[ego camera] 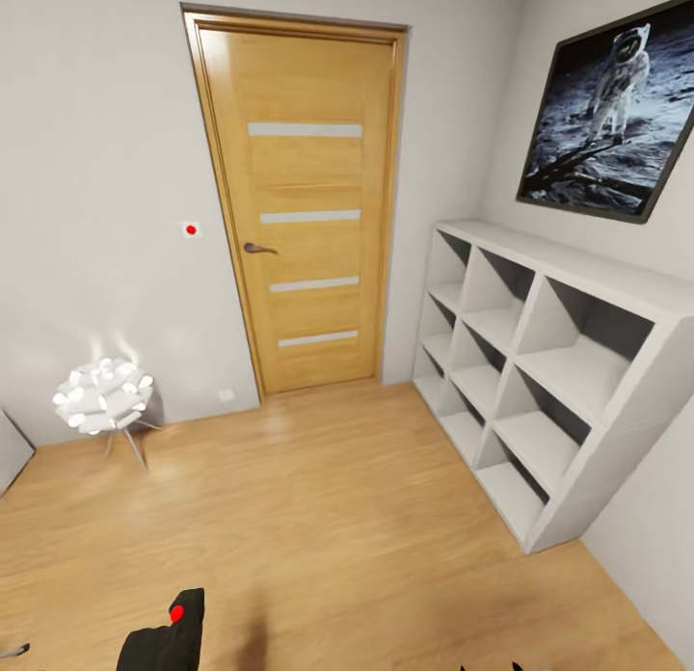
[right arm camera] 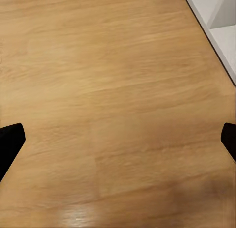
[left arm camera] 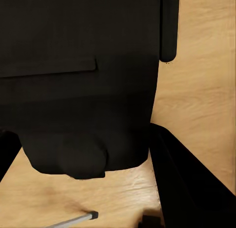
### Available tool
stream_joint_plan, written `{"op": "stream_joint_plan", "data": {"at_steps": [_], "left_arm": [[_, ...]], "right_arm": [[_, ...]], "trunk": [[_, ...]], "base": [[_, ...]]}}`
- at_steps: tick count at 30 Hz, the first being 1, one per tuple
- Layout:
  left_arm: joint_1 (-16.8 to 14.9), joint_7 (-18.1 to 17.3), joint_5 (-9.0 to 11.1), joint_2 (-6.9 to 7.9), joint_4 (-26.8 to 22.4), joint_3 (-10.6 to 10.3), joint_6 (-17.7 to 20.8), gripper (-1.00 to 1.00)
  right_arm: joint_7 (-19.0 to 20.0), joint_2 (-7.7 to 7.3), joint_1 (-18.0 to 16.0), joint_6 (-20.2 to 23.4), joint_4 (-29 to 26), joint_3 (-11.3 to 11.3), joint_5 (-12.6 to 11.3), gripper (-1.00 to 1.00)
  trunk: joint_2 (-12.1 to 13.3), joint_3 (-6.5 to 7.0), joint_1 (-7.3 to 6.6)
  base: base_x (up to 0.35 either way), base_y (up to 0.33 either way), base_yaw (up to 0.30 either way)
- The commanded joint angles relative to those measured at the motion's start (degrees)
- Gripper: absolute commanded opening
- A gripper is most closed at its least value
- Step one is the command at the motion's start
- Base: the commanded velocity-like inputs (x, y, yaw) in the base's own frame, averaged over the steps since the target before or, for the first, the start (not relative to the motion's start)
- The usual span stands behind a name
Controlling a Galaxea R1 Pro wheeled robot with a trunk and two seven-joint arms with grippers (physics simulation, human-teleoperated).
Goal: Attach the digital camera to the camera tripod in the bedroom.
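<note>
Camera (ego camera: 166,637), black with a red button, rides low at the near left, apparently clamped in the left gripper (left arm camera: 86,139); its dark body sits between the two black fingers (left arm camera: 189,184) in the left wrist view, though contact is hard to confirm. Right gripper (right arm camera: 118,142) hangs spread wide over bare wood floor (right arm camera: 118,90), holding nothing. A thin grey rod tip (left arm camera: 78,219) lies on the floor just beyond the camera, possibly a tripod leg. Ahead stand a closed wooden door (ego camera: 304,208) and, at right, white cube shelves (ego camera: 540,362). Left arm is the one carrying; the tripod head must be found first.
</note>
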Motion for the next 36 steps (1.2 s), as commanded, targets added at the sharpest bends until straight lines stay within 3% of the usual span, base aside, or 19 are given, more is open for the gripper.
{"op": "stream_joint_plan", "data": {"at_steps": [1, 9, 36], "left_arm": [[-0.06, 0.40, 0.06, -0.01, 0.02, -0.50, -0.10, -1.00], [-0.06, 0.40, 0.06, 0.02, 0.02, -0.48, -0.10, -1.00], [-0.06, 0.49, 0.06, 0.04, 0.02, -0.49, -0.11, -1.00]], "right_arm": [[0.34, -0.02, -0.03, -0.15, 0.03, -0.17, -0.12, 1.00], [0.34, -0.02, -0.03, -0.15, 0.03, -0.12, -0.12, 1.00], [-1.22, -0.02, -0.03, -0.15, 0.03, -0.10, -0.12, 1.00]], "trunk": [[-0.11, -0.11, 0.06], [-0.11, -0.11, 0.06], [-0.11, -0.11, 0.06]], "base": [[0.289, -0.222, 0.281], [0.297, -0.188, 0.286], [0.341, -0.045, 0.287]]}}
